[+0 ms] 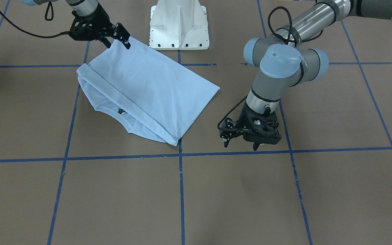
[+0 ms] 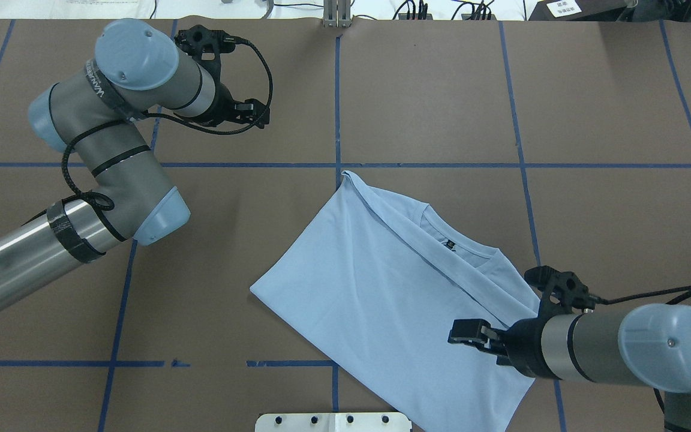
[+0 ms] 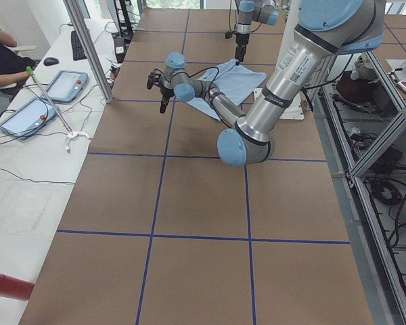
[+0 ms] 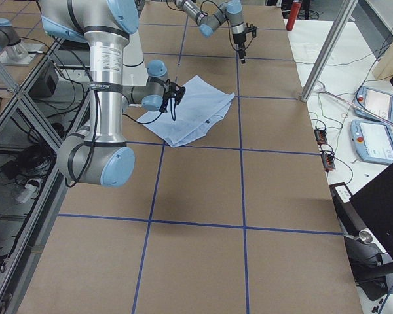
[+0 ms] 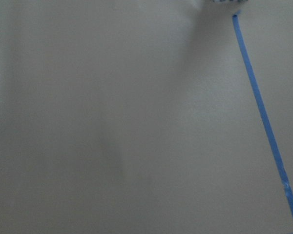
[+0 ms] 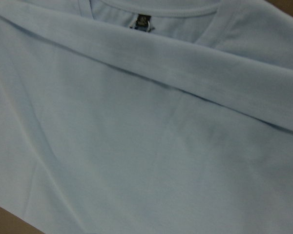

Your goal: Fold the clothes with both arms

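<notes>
Left gripper [image 1: 241, 145] is seen in the front-facing view with its jaws spread wide and empty, hung low over bare table [image 1: 284, 190], well apart from the T-shirt [image 1: 148, 88], which lies flat and folded beside it. Right gripper [image 1: 118, 44] is spread over the shirt's corner, nothing pinched.

From overhead, the collar [image 2: 474, 254] is seen uncovered just beyond the right gripper.

One fold is judged done; next, two shirt corners must be gripped together.
</notes>
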{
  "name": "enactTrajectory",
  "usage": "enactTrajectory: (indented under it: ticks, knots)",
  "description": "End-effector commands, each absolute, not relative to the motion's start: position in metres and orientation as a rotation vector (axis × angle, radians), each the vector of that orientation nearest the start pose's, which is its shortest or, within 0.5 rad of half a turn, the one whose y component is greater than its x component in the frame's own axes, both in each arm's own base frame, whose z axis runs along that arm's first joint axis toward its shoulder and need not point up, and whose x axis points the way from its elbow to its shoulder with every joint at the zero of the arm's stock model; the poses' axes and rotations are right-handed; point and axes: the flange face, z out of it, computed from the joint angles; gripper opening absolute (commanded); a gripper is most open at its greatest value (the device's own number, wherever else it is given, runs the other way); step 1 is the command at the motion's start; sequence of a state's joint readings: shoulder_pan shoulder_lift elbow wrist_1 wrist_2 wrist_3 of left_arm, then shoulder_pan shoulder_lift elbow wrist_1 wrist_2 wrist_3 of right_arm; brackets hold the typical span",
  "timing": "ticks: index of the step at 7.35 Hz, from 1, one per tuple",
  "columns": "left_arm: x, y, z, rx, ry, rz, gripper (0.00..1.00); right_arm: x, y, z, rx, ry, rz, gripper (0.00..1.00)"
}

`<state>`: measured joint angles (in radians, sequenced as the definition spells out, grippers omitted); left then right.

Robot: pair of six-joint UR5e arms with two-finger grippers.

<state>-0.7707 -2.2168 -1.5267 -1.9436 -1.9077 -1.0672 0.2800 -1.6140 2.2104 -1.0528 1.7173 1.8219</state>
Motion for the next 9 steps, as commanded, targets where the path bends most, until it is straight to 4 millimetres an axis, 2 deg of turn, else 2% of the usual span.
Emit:
enactTrajectory:
  ticks: [1,2,4,6,8,9]
  knots:
    - [0.470,-0.525,0.238,0.155,1.014,-0.191,0.99,-0.369,-0.281,0.307,-0.027,-1.162,0.445,1.00]
    - [0.482,-0.493,0.222,0.095,1.001,-0.199,0.99,-0.366,-0.293,0.303,0.015,-1.169,0.427,1.00]
    - [0.515,-0.421,0.208,-0.059,0.986,-0.280,0.99,-0.365,-0.302,0.311,0.024,-1.151,0.445,1.00]
    - [0.554,-0.372,0.220,-0.094,0.928,-0.364,0.98,-0.369,-0.304,0.311,0.024,-1.153,0.445,1.00]
    - [0.557,-0.363,0.251,-0.112,0.851,-0.422,0.96,-0.377,-0.308,0.311,0.026,-1.153,0.446,1.00]
    - [0.561,-0.358,0.258,-0.100,0.805,-0.428,0.96,-0.384,-0.311,0.309,0.025,-1.156,0.447,1.00]
